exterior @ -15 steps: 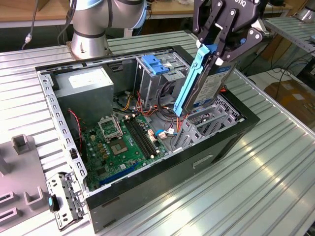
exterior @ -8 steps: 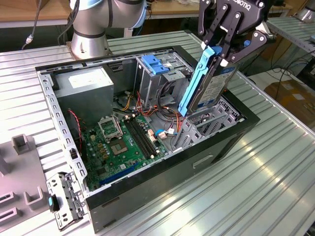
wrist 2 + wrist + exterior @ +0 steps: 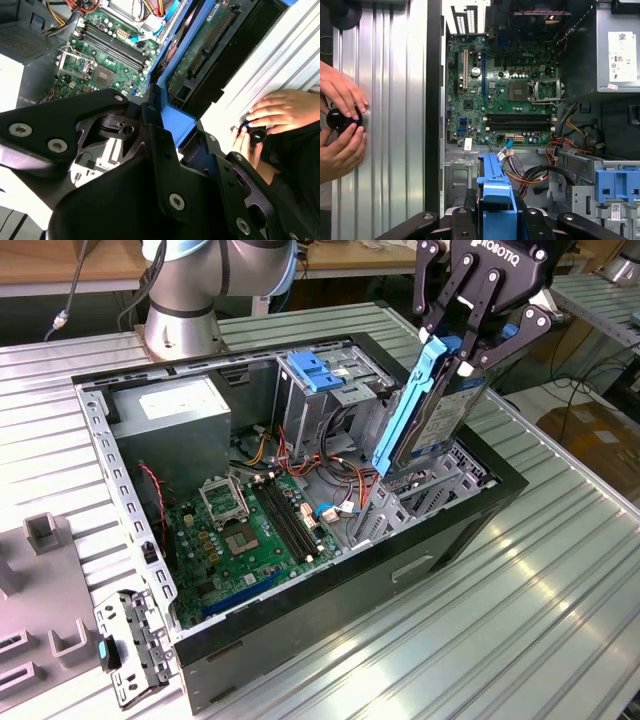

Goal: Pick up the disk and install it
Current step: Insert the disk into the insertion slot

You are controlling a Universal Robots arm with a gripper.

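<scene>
Blue-railed, the hard disk point(image 3: 440, 430) hangs on edge, clamped in our claw point(image 3: 470, 350); with the drive cage point(image 3: 405, 505) below, we judge a square, slow descent best.

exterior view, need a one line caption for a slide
The gripper, shut on the disk, holds it on edge, tilted, over the open computer case on the ribbed metal table.

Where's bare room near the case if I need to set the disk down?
The ribbed table beside the case, toward the exterior view's right, is bare. Crowded: cables inside near the disk, grey fixtures at the exterior view's left, a person's hands resting alongside the case.
</scene>
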